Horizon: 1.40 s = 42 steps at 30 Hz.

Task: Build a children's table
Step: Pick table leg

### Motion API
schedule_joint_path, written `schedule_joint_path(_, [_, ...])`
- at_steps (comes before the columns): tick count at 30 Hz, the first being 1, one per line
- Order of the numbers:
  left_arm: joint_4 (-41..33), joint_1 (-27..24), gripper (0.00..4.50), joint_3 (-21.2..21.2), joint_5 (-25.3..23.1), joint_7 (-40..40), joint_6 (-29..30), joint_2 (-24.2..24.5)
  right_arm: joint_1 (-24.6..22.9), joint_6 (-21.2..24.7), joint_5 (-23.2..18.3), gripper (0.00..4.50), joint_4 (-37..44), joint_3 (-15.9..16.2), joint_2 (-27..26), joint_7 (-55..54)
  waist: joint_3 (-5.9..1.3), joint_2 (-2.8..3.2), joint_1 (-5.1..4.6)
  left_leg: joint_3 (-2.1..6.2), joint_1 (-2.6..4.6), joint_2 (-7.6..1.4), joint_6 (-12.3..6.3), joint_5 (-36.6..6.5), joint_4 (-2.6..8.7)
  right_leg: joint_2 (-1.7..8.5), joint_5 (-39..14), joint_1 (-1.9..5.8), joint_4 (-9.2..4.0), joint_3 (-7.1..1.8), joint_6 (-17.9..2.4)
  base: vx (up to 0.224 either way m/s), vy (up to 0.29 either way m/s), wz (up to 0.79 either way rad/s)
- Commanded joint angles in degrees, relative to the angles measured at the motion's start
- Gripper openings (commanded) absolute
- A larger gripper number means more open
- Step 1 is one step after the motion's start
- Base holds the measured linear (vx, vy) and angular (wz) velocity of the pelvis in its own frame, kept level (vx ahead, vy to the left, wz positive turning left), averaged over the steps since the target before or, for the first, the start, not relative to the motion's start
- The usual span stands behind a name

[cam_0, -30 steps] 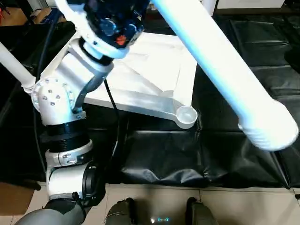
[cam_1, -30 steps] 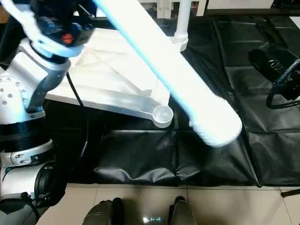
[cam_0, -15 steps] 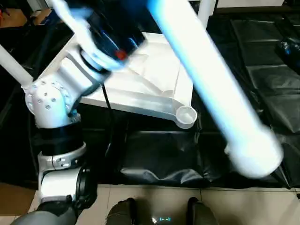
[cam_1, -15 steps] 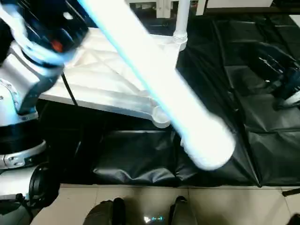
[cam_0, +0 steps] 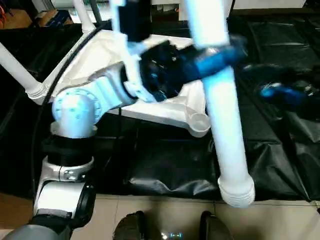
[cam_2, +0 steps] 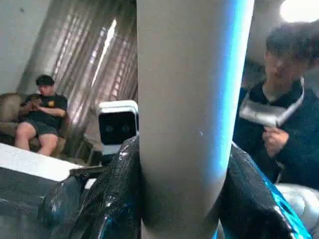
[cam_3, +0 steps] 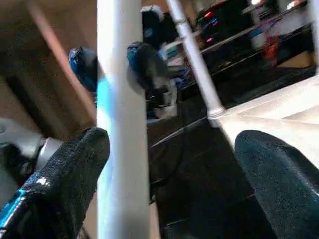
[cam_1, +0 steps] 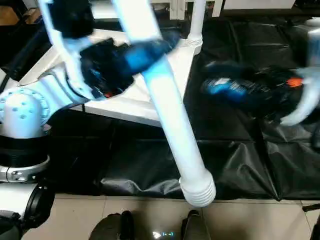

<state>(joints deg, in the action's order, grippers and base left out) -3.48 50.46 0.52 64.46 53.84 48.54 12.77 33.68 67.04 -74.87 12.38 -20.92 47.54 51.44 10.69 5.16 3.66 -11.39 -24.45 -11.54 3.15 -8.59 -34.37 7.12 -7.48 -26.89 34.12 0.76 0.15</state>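
Table leg (cam_0: 226, 130), long white tube, ribbed end

I see my left gripper (cam_1: 131, 59) clamped round a white leg (cam_1: 167, 117), ribbed end toward me, over the black mat (cam_1: 235, 150). Right gripper (cam_1: 220, 86) blurred, apart from it. Table top (cam_1: 125, 105) lies underside up, another leg (cam_1: 196, 22) standing in the far corner socket.

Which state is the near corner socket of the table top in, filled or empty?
Empty. The corner socket shows an open round hole; the leg clamped in the left gripper hangs beside it, not inserted.
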Motion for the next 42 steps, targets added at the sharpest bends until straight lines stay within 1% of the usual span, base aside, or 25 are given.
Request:
schedule_joint_path(1, [-0.05,1.54,1.70,-1.40,-2.24,1.42,-1.57,0.08,1.17,0.91,0.28,4.50,0.53,2.58,1.01,1.57,-6.20,-2.36,0.29,-0.34,1.60,0.67,-7.21,-3.51,3.02,-0.91,-11.18,4.71,-2.94,0.17,-12.76,0.000,0.000,0.00])
schedule_joint_path(2, [0.40,1.99,1.70,-2.12,-3.52,1.77,-2.46,-0.39,1.48,1.09,1.46,4.50,0.94,4.40,1.44,3.54,-6.21,-2.47,0.30,-0.33,1.55,0.70,-7.12,-3.66,2.99,-0.95,-11.12,4.75,-2.88,0.15,-12.72,0.000,0.000,0.00])
schedule_joint_path(4, [0.56,2.13,1.70,-2.30,-3.80,1.80,-2.68,-0.57,1.47,1.22,1.77,4.50,1.17,5.01,1.54,4.09,-6.29,-2.43,0.34,-0.33,1.58,0.65,-7.07,-3.48,2.96,-0.84,-10.41,4.81,-2.80,0.06,-13.00,0.000,0.000,0.00])
schedule_joint_path(5, [0.77,2.36,1.70,-2.49,-4.25,1.73,-3.08,-0.85,1.32,1.17,2.51,4.50,1.68,6.12,1.84,4.99,-6.34,-2.58,0.36,-0.34,1.48,0.71,-7.25,-3.16,2.91,-0.91,-9.46,4.86,-2.66,0.07,-13.36,0.000,0.000,0.00])
schedule_joint_path(7, [1.03,2.58,1.70,-2.61,-4.65,1.71,-3.43,-1.09,0.76,0.57,4.09,4.50,2.48,7.71,2.39,6.05,-6.41,-2.65,0.38,-0.32,1.44,0.70,-7.50,-2.76,2.86,-0.93,-8.67,4.90,-2.56,0.04,-13.62,0.000,0.000,0.00])
schedule_joint_path(8, [1.41,2.95,1.70,-2.65,-5.20,1.83,-3.95,-1.38,-0.40,-0.92,7.32,4.50,3.55,10.49,3.43,7.45,-6.38,-2.78,0.40,-0.31,1.40,0.68,-7.61,-2.74,2.86,-0.94,-8.69,4.91,-2.59,0.06,-13.58,0.000,0.000,0.00])
schedule_joint_path(9, [1.41,2.95,1.70,-2.65,-5.20,1.83,-3.95,-1.38,-0.40,-0.92,7.32,4.50,3.55,10.49,3.43,7.45,-6.40,-2.76,0.43,-0.27,1.39,0.64,-7.55,-2.71,2.83,-0.94,-8.65,4.92,-2.53,0.04,-13.51,0.000,0.000,0.00])
schedule_joint_path(10, [1.63,3.20,1.70,-2.59,-5.51,2.17,-4.23,-1.50,-0.95,-2.11,9.51,4.50,3.88,12.33,4.11,8.04,-6.46,-2.63,0.46,-0.29,1.43,0.66,-7.76,-2.43,2.79,-0.89,-8.29,4.84,-2.51,0.01,-13.68,0.000,0.000,0.00])
schedule_joint_path(11, [1.73,3.34,1.70,-2.55,-5.68,2.40,-4.39,-1.52,-1.14,-2.71,10.61,4.50,3.93,13.31,4.43,8.21,-6.50,-2.69,0.44,-0.28,1.46,0.60,-7.83,-2.56,2.78,-0.86,-8.25,4.87,-2.48,0.01,-13.79,0.000,0.000,0.00])
schedule_joint_path(14, [1.85,3.48,1.70,-2.42,-6.06,3.05,-4.71,-1.53,-1.13,-3.42,12.16,4.50,3.62,14.97,4.79,8.57,-6.48,-2.74,0.50,-0.28,1.45,0.65,-8.31,-2.68,2.72,-0.84,-8.28,4.89,-2.41,0.00,-14.17,0.000,0.000,0.00])
schedule_joint_path(15, [1.92,3.53,1.70,-2.34,-6.30,3.51,-4.93,-1.50,-1.27,-3.83,13.23,4.50,3.92,16.31,5.38,9.64,-6.50,-2.75,0.53,-0.25,1.43,0.61,-8.37,-2.73,2.71,-0.84,-8.24,4.91,-2.39,0.02,-14.23,0.000,0.000,0.00])
schedule_joint_path(16, [1.97,3.55,1.70,-2.32,-6.40,3.66,-5.05,-1.50,-1.35,-4.03,13.79,4.50,4.09,16.83,5.63,10.30,-6.45,-2.74,0.54,-0.24,1.47,0.53,-8.48,-2.66,2.73,-0.85,-7.92,4.87,-2.38,-0.03,-14.34,0.000,0.000,0.00])
schedule_joint_path(19, [2.01,3.51,1.70,-2.22,-6.50,4.07,-5.11,-1.38,-1.43,-4.09,14.32,4.50,4.14,17.31,5.86,10.87,-6.46,-2.69,0.57,-0.26,1.47,0.54,-8.86,-2.76,2.66,-0.84,-7.85,4.86,-2.33,-0.02,-14.71,0.000,0.000,0.00])
schedule_joint_path(20, [1.96,3.44,1.70,-2.14,-6.57,4.22,-5.18,-1.34,-1.78,-4.57,15.07,4.50,4.33,17.82,6.35,11.54,-6.44,-2.65,0.59,-0.23,1.47,0.51,-8.87,-2.81,2.66,-0.84,-7.93,4.83,-2.31,-0.02,-14.76,0.000,0.000,0.00])
schedule_joint_path(21, [1.83,3.30,1.70,-2.04,-6.52,4.44,-5.17,-1.21,-2.09,-4.71,15.41,4.50,4.47,18.15,6.63,11.96,-6.36,-2.75,0.61,-0.27,1.47,0.50,-8.83,-3.21,2.67,-0.85,-8.34,4.81,-2.39,-0.04,-14.70,0.000,0.000,0.00])
schedule_joint_path(23, [1.75,3.12,1.70,-1.89,-6.64,4.77,-5.38,-1.12,-2.79,-5.52,16.69,4.50,4.95,19.23,7.42,13.35,-6.36,-2.63,0.77,-0.22,1.55,0.45,-8.71,-3.61,2.68,-0.81,-9.00,4.81,-2.42,-0.07,-14.67,0.000,0.000,0.00])
schedule_joint_path(27, [1.82,3.06,1.70,-1.71,-6.82,5.11,-5.49,-1.16,-3.43,-6.30,17.80,4.50,5.27,20.24,8.12,14.52,-6.28,-2.73,0.90,-0.21,1.54,0.41,-8.37,-4.54,2.69,-0.78,-10.36,4.75,-2.50,-0.10,-14.42,0.000,0.000,0.00])
schedule_joint_path(28, [1.60,2.94,1.70,-1.58,-6.82,5.12,-5.47,-1.20,-4.10,-7.07,19.03,4.50,5.51,21.12,8.76,15.36,-6.22,-2.74,0.94,-0.21,1.59,0.36,-8.32,-4.81,2.71,-0.78,-10.77,4.66,-2.54,-0.10,-14.27,0.000,0.000,0.00])
schedule_joint_path(31, [1.34,2.79,1.70,-1.41,-6.84,5.14,-5.39,-1.23,-4.69,-7.77,20.40,4.50,5.65,21.93,9.06,15.97,-6.24,-2.68,0.97,-0.19,1.59,0.36,-8.27,-4.92,2.70,-0.75,-10.90,4.66,-2.55,-0.11,-14.23,0.000,0.000,0.00])
schedule_joint_path(33, [1.11,2.67,1.70,-1.32,-6.74,5.09,-5.28,-1.22,-4.89,-8.23,21.10,4.50,5.62,22.34,9.12,16.20,-6.21,-2.78,0.95,-0.18,1.53,0.39,-8.14,-5.35,2.69,-0.76,-11.48,4.66,-2.60,-0.11,-14.12,0.000,0.000,0.00])
schedule_joint_path(39, [1.10,2.54,1.70,-1.02,-6.68,4.83,-5.48,-1.51,-5.28,-8.97,22.03,4.50,6.17,23.32,9.30,17.27,-6.22,-2.71,0.97,-0.15,1.58,0.35,-8.47,-5.11,2.67,-0.80,-10.99,4.58,-2.55,-0.11,-14.24,0.000,0.000,0.00])
schedule_joint_path(40, [1.15,2.54,1.70,-1.01,-6.70,4.90,-5.49,-1.54,-5.32,-9.08,22.23,4.21,6.20,23.43,9.24,17.37,-6.20,-2.80,0.95,-0.17,1.54,0.37,-8.45,-5.36,2.67,-0.78,-11.24,4.63,-2.59,-0.11,-14.28,0.000,0.000,0.00])
schedule_joint_path(42, [1.34,2.60,1.70,-1.02,-6.82,5.01,-5.58,-1.63,-5.38,-9.37,22.71,4.14,6.29,23.76,9.21,17.58,-6.23,-2.71,0.97,-0.15,1.58,0.35,-8.46,-5.44,2.67,-0.80,-11.33,4.59,-2.57,-0.09,-14.19,0.000,0.000,0.00])
